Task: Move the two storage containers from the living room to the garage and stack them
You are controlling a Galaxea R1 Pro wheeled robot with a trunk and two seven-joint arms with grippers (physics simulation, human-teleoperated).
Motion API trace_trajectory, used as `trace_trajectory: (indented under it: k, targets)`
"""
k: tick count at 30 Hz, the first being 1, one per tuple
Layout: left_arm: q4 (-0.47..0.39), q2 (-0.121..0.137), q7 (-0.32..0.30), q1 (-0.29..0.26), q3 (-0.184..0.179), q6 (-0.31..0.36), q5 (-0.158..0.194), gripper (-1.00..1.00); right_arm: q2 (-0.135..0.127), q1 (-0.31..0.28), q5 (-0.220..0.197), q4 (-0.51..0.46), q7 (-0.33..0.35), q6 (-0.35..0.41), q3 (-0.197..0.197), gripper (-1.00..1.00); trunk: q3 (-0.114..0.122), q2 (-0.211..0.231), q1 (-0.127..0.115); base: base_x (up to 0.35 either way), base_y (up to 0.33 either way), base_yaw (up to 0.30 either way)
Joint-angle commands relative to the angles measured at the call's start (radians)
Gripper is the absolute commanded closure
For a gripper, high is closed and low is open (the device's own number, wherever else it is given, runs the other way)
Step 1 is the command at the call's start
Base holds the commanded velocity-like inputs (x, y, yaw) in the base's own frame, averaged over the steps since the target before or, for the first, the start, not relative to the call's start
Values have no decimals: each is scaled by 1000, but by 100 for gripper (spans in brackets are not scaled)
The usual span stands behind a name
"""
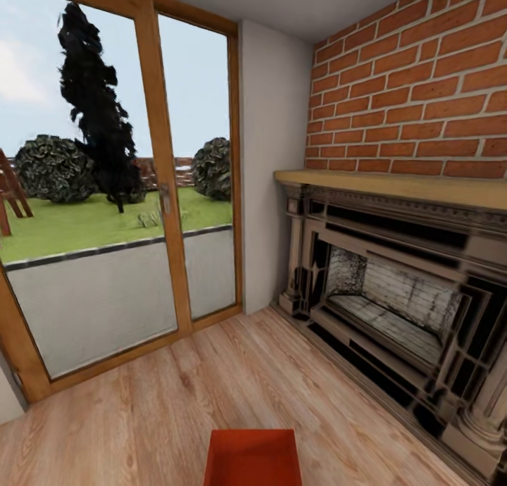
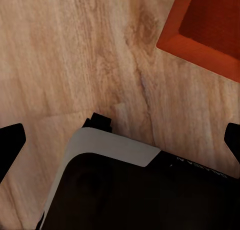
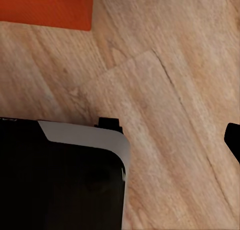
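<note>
Fingers of the left gripper (image 2: pixel 120 137) were seen spread apart and empty; the state of the right gripper could not be told. One orange-red container (image 1: pixel 253 458) was seen on the wood floor (image 1: pixel 141 415), just ahead of the robot, near the fireplace (image 1: pixel 394 303). It was judged stiff, light and smooth, best taken by opposite rims.

No text, label, brand, number or sign can be read on anything here. The one trace of lettering is a row of faint pale marks on the black-and-grey robot base (image 2: pixel 145 190) in the left wrist view, and these are too small and blurred to make out.
</note>
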Motion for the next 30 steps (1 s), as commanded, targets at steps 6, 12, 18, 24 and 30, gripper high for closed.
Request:
trace_trajectory:
  k: [6, 12, 18, 24, 30]
  targets:
    - [0, 0, 3, -1, -9, 0, 13, -100, 0, -1, -12, 3, -1, -7, 8, -100, -1, -1, 0, 24, 3, 0]
    - [0, 0, 4, -1, -8, -1, 20, -100, 3, -1, -21, 3, -1, -5, 5, -100, -1, -1, 0, 0, 0, 0]
    - [0, 0, 4, -1, -8, -1, 21, -100, 1, -1, -21, 3, -1, -1, 4, -100, -7, -1, 0, 0, 0, 0]
    - [0, 1, 4, -1, -7, -1, 22, -100, 1, -1, -21, 3, -1, 5, 4, -100, -16, -1, 0, 0, 0, 0]
    - [-1, 2, 4, -1, -7, 0, 21, -100, -1, -1, -21, 3, 0, 5, 4, -100, -26, -1, 0, 0, 0, 0]
